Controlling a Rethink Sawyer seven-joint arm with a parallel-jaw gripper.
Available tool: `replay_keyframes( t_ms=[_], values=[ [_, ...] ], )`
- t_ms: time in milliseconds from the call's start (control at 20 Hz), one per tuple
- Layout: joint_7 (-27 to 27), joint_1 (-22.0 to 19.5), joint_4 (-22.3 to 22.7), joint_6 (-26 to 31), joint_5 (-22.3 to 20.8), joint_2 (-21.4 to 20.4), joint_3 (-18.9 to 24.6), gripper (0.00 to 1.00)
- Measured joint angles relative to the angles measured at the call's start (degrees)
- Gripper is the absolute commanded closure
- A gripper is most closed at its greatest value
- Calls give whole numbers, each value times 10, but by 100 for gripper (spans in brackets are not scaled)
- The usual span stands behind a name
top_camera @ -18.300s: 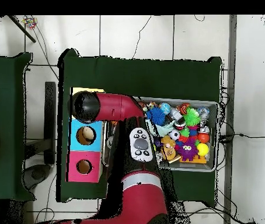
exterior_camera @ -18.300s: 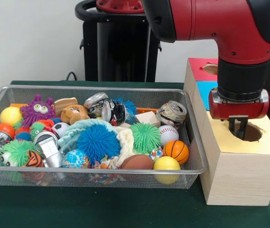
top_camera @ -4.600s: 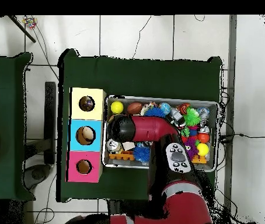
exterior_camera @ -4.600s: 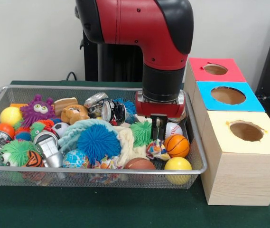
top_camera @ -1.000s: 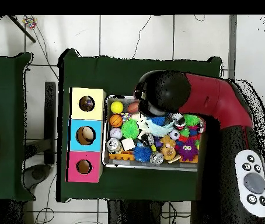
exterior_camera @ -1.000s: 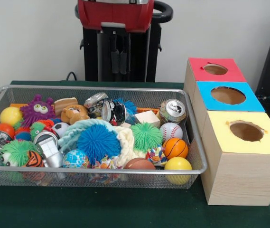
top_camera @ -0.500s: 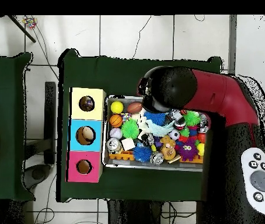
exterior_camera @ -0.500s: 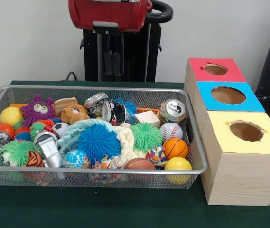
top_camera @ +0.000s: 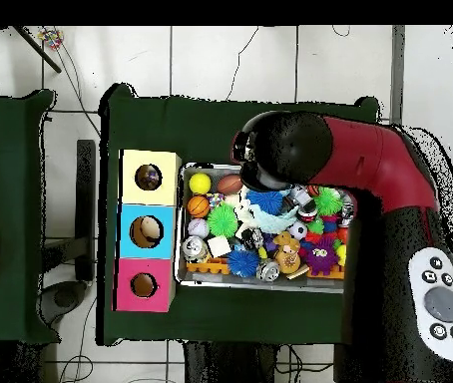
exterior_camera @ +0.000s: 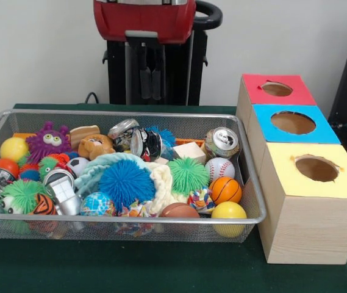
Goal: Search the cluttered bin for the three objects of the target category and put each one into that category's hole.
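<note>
Searching is judged to be the step in hand. The target objects are not singled out and lie somewhere in the cluttered bin point(exterior_camera: 130, 113), well below the jaws. The gripper point(exterior_camera: 150, 91) is held high above the clutter. Its jaws are closed, though hard to make out against the dark pedestal point(exterior_camera: 179, 73). Next, a descent onto one target is called for, then carriage sideways to the holed boxes point(exterior_camera: 295, 201).

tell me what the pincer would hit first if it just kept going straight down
Probably the clutter in the bin: the pincer hangs high above it, likely over the blue spiky ball or the cream cloth. Depth is unclear.
</note>
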Motion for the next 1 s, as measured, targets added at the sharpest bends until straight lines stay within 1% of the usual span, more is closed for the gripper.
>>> replay_keyframes(
  t_ms=[50, 100, 450, 650, 700, 1000],
  values=[
    [0, 0, 0, 0, 0, 1, 1, 100],
    [0, 0, 0, 0, -1, 5, 3, 0],
    [0, 3, 1, 0, -5, 11, 3, 0],
    [0, 10, 9, -8, -20, 15, 1, 0],
    [0, 17, 15, -20, -30, 19, -2, 0],
    [0, 31, 26, -61, -45, 37, -8, 0]
  ],
)
